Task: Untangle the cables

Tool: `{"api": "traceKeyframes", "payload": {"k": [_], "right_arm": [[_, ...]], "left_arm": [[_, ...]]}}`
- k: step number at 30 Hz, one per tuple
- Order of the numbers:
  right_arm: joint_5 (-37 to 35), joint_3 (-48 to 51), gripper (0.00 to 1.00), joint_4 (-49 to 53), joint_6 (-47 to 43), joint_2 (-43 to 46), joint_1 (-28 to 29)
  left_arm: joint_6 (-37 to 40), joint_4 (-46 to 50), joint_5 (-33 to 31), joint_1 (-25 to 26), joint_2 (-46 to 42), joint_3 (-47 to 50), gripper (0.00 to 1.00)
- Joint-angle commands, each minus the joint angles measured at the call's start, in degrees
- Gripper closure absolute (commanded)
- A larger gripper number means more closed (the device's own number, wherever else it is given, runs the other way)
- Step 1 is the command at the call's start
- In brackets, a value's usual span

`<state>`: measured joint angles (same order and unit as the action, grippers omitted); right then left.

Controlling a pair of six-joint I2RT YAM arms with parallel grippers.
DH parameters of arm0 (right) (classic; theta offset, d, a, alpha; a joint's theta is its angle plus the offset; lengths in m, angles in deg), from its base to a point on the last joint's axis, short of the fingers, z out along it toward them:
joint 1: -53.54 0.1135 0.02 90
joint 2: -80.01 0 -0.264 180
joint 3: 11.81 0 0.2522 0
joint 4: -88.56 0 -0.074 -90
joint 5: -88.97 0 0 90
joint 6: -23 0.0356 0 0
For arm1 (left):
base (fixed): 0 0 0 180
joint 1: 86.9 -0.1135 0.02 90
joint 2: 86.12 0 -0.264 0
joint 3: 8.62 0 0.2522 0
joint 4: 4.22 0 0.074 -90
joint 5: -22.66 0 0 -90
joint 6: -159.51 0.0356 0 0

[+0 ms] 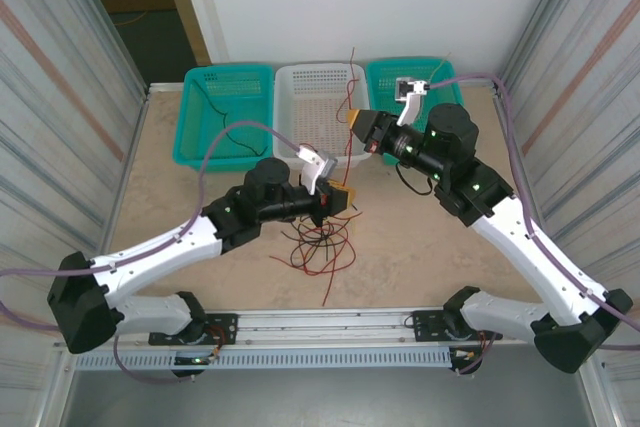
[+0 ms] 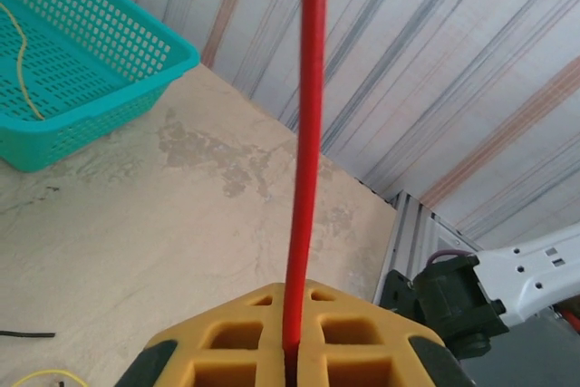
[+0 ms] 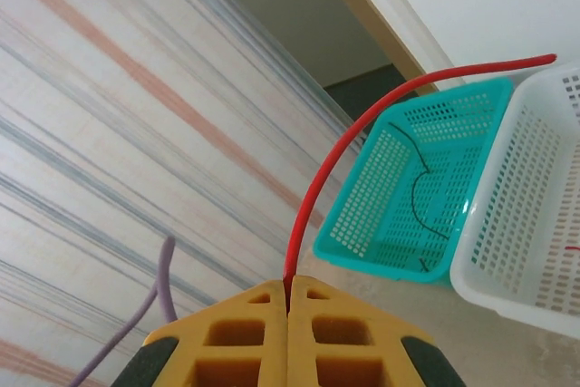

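Note:
A loose tangle of red and black cables point(image 1: 318, 242) lies on the table in front of my left gripper point(image 1: 341, 196). That gripper is shut on a red cable point(image 2: 304, 133), which rises straight up from between its yellow fingers point(image 2: 227, 342). My right gripper point(image 1: 358, 123) hovers over the near rim of the white basket point(image 1: 320, 112) and is shut on a red cable point(image 3: 335, 160). The cable curves up and away toward the baskets, its free end point(image 1: 351, 72) sticking up over the white basket.
Three baskets line the far edge: a teal one point(image 1: 225, 112) at the left holding a black cable point(image 3: 421, 188), the white one in the middle, and another teal one point(image 1: 410, 87) at the right. Striped walls close both sides. Purple-grey hoses point(image 1: 230, 132) trail from the arms.

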<state>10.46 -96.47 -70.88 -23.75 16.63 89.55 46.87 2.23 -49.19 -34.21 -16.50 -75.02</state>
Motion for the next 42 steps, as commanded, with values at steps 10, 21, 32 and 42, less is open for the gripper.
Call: {"api": "traceKeyframes", "payload": {"k": [10, 21, 32, 42], "right_arm": [[0.45, 1.22, 0.3, 14.52, -9.73, 2.69, 1.97], [-3.55, 3.02, 0.24, 14.15, -17.06, -1.13, 16.08], [-6.01, 0.05, 0.27, 12.05, -21.56, -8.08, 18.04], [-12.1, 1.67, 0.27, 11.12, -21.03, -7.08, 17.96]], "left_arm": [[-14.98, 3.53, 3.83, -13.78, -3.88, -2.72, 1.0], [-23.08, -2.27, 8.67, -17.48, -2.66, -5.33, 1.0], [-25.01, -2.68, 12.04, -17.81, -2.93, -6.59, 1.0], [-25.57, -3.66, 14.94, -18.75, -1.05, -7.58, 1.0]]}}
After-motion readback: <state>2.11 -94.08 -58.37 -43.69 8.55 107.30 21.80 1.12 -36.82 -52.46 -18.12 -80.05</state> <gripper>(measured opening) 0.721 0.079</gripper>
